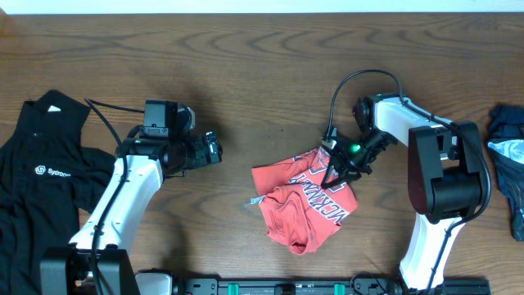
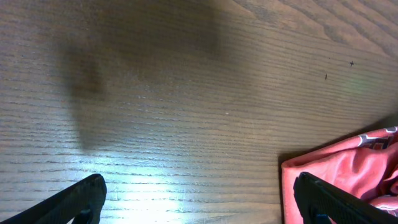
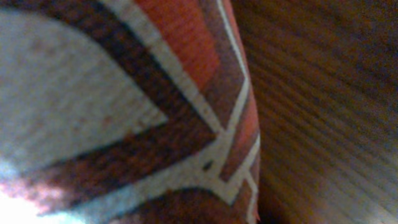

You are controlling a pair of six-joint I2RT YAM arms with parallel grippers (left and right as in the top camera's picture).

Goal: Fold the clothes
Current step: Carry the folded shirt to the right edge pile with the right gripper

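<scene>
The clothes include a coral-red T-shirt (image 1: 299, 205) that lies crumpled mid-table, its white-outlined lettering partly showing. My right gripper (image 1: 336, 174) is down on the shirt's upper right edge, shut on the fabric. The shirt's print (image 3: 124, 112) covers the left and middle of the right wrist view and hides the fingers. My left gripper (image 1: 214, 150) hovers open to the left of the shirt, apart from it. In the left wrist view my left gripper (image 2: 202, 208) has bare wood between its fingertips, and the shirt's edge (image 2: 364, 165) lies by the right finger. A black collared shirt (image 1: 37, 184) with a small white logo is spread at the far left.
A dark blue garment (image 1: 509, 156) is bunched at the table's right edge. The wooden table (image 1: 246, 65) shows bare at the back and between the two shirts. The right arm's base (image 1: 446, 176) stands just right of the red shirt.
</scene>
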